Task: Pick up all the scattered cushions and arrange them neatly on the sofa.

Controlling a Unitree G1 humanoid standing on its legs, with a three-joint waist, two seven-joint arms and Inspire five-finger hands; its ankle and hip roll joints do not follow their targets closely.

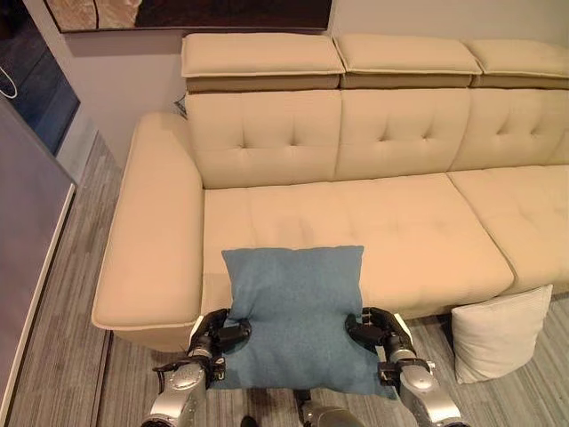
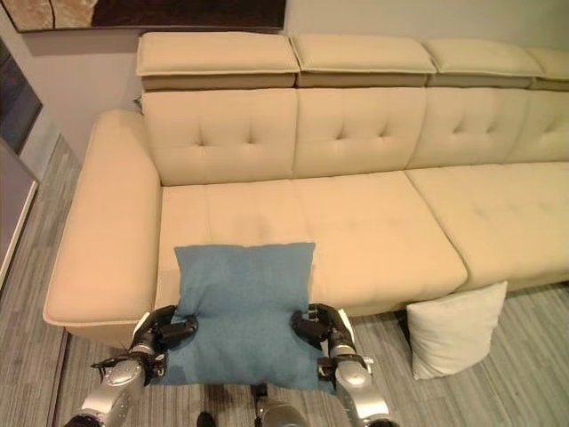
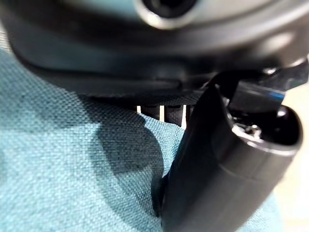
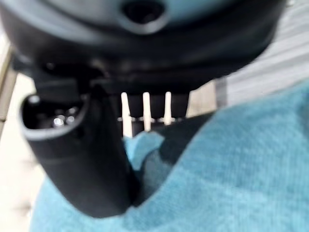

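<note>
In the left eye view there were two cushions and one sofa. The blue cushion sat low in the centre of the frame, its upper edge over the front of the beige sofa seat and its lower part hanging past the seat front toward the bottom edge. The left hand pinched its left edge and the right hand pinched its right edge, each with fingers curled into the fabric. The cream cushion stood on the striped floor at the lower right, leaning against the sofa front. A framed picture hung on the wall along the top edge.

The right eye view gave the same count, but showed more of the sofa at the right: four headrest sections against three.

The left wrist view showed what the head views could not: the thumb pressed down into the blue weave, with the fingertips showing past the cloth's far edge.

In the right wrist view the thumb likewise bit into a fold of the blue fabric, fingers behind it, with floor in the upper right corner.
</note>
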